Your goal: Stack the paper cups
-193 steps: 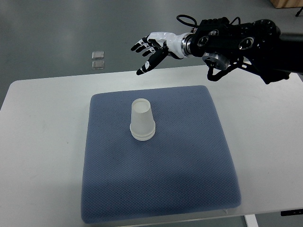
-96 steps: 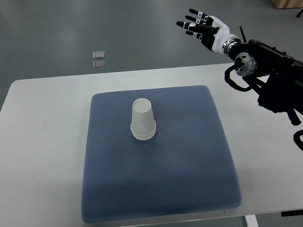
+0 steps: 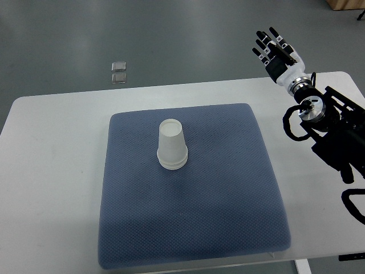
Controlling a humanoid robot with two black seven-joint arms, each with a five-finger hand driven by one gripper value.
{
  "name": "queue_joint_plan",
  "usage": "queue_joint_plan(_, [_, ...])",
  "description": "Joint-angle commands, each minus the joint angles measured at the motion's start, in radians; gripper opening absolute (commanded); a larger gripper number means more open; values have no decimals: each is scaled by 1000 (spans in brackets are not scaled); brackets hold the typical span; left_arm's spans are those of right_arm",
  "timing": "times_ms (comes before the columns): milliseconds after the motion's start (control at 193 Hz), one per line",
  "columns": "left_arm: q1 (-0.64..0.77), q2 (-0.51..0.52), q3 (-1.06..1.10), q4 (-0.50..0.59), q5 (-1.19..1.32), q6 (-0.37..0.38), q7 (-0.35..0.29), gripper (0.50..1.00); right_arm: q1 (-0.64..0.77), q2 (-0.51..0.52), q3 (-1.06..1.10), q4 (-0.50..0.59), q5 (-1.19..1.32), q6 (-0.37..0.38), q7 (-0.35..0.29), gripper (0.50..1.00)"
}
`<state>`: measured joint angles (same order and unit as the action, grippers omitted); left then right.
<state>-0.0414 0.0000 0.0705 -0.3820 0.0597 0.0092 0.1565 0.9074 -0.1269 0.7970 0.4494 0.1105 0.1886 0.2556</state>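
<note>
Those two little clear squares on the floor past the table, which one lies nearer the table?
The lower small square in the picture is nearer the table. The other square lies just beyond it, farther out on the grey floor.

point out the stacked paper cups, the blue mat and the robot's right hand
stacked paper cups (image 3: 171, 144), top view, on the side wall of the upturned stack
blue mat (image 3: 194, 222), top view, on a bare part near the front
right hand (image 3: 278, 55), top view, on the palm area
</note>
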Motion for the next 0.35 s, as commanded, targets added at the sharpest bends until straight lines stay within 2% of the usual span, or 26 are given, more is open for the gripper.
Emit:
queue_joint_plan(0, [0, 0, 0, 0, 0, 0, 0, 1000, -5, 12, 1, 2, 15, 5, 1, 919])
queue_joint_plan(176, [0, 0, 0, -2, 0, 0, 0, 1000, -24, 12, 1, 2, 20, 51, 1, 924])
queue_joint_plan(348, [0, 0, 0, -2, 0, 0, 0, 1000, -33, 13, 1, 2, 20, 55, 1, 924])
